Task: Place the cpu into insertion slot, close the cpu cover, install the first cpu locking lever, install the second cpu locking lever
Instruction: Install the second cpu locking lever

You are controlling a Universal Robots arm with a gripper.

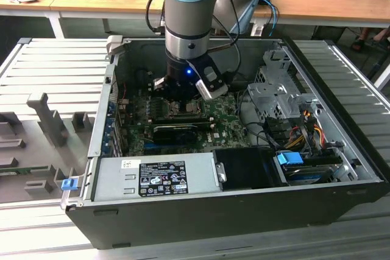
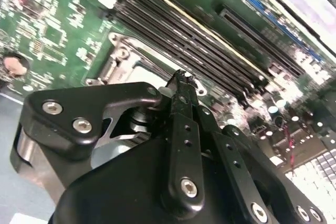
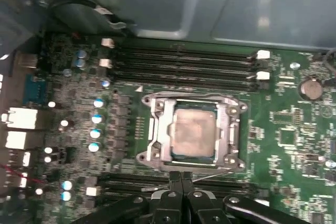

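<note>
First wrist view: we see the cpu (image 3: 194,136) seated in the slot (image 3: 193,159), cover (image 3: 160,135) down over it. Levers look unfinished, we judge. End effector (image 3: 181,178) closed, empty, just beside the socket edge

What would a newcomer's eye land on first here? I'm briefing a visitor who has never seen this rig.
First the big grey and pale-blue arm reaching down into the open computer case, over the green motherboard. In the first wrist view, the cpu draws the eye: it sits in the insertion slot with the cpu cover down around it. The black pincer hangs just beside the socket, its fingers together.
</note>
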